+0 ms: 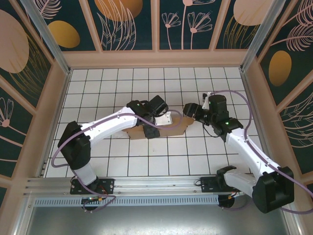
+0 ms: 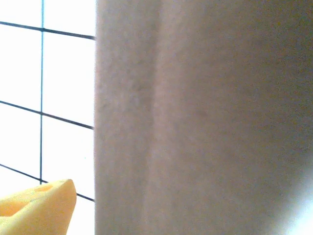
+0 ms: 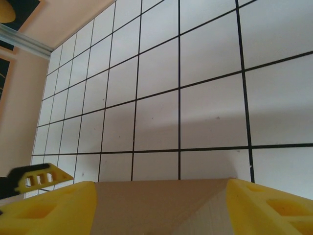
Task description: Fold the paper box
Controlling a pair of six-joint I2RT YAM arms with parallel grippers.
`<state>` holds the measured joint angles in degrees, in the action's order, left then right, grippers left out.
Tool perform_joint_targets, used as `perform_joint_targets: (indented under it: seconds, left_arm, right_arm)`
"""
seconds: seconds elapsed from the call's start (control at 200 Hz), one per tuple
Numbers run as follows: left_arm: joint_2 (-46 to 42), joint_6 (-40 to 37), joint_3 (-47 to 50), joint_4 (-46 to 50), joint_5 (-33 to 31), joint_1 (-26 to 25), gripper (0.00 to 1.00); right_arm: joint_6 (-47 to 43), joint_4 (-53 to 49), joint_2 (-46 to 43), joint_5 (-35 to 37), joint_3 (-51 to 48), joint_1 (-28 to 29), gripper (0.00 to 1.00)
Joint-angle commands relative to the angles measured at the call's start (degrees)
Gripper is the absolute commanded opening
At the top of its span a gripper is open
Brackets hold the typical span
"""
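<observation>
Paper box (image 1: 168, 129): brown cardboard, lying low on the white tiled table (image 1: 122, 88), about mid-table, long side running left to right. Its right end is tilted a little toward the far wall. It lies between the two arms.

Left wrist view: cardboard (image 2: 205, 117) sits very close to the lens, blurred, with one faint crease running top to bottom. Its left edge stands straight against the tiles.

Right wrist view: a flat brown panel (image 3: 156, 205) along the bottom, with a lighter slanted face at its right.

Left claw (image 1: 150, 129): down on the left half of the box. One yellow finger (image 2: 41, 205) shows just beside the cardboard edge, the other is hidden. It is spread wide, not pinching.

Right claw (image 3: 160, 188): at the box's right end. Its yellow fingers (image 3: 269, 205) are spread wide, with the cardboard panel lying in the gap between them. Cannot tell whether the pads touch it.

Patterned dark walls (image 1: 122, 24) stand around the table.
</observation>
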<state>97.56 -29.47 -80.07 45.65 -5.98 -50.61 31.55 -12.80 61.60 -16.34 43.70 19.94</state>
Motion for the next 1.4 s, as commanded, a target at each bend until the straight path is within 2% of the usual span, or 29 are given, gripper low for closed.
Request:
perform_joint_targets:
  seconds: [0.0,0.055,0.455,0.616,0.696,0.791,0.826,0.866,0.951,1.066,1.151,1.206,1.286,1.391]
  left_arm:
    - [-2.50,-0.27,-1.13,-1.63,2.14,0.04,0.96]
    - [-2.55,-0.57,-0.80,-1.17,1.93,0.08,0.99]
    - [-6.78,0.11,-2.73,-1.50,0.03,0.20,0.99]
    - [-10.24,3.22,-7.04,-0.74,-0.36,0.20,0.99]
    - [-15.08,7.89,-5.39,-7.59,-4.14,0.14,0.99]
    - [-23.68,14.35,3.89,-20.73,-14.37,0.25,0.99]
    - [-27.54,13.86,8.87,-26.51,-18.14,0.27,0.99]
    - [-32.34,11.30,13.90,-31.43,-18.90,0.70,0.98]
    - [-42.53,8.84,21.15,-35.50,-14.67,3.09,0.98]
    - [-50.45,8.58,26.89,-34.17,-12.55,6.63,0.98]
    - [-51.31,9.86,29.11,-32.64,-1.80,12.00,0.96]
    - [-51.79,10.48,29.73,-33.71,3.37,15.84,0.97]
    - [-54.66,7.35,32.26,-36.37,9.35,20.08,0.98]
    - [-54.55,3.07,32.78,-33.14,16.97,25.04,0.97]
  right_arm:
    - [-2.19,-1.78,1.18,0.04,2.77,0.18,0.70]
    - [-2.50,-2.13,1.40,-0.44,3.14,0.42,0.69]
    - [-5.96,-4.22,0.88,-1.42,7.55,0.64,0.68]
    - [-10.58,-5.48,-2.13,3.20,11.26,0.73,0.66]
    - [-14.99,-3.87,-4.04,5.58,12.46,0.72,0.64]
    - [-21.56,2.97,-8.45,-1.55,10.08,0.63,0.67]
    - [-24.08,5.81,-10.40,-3.02,8.60,0.66,0.67]
    - [-27.78,8.62,-12.42,-4.88,7.03,0.68,0.67]
    - [-33.61,9.80,-13.57,-7.74,7.00,0.65,0.69]
    - [-42.94,5.26,-10.79,-8.26,9.56,1.04,0.68]
    - [-54.71,4.31,-5.69,-12.00,12.06,1.94,0.67]
    - [-58.23,5.84,-2.45,-15.27,14.99,2.32,0.67]
    - [-64.78,8.66,-1.43,-22.10,15.66,2.29,0.67]
    - [-67.45,8.06,0.37,-29.21,18.04,2.37,0.67]
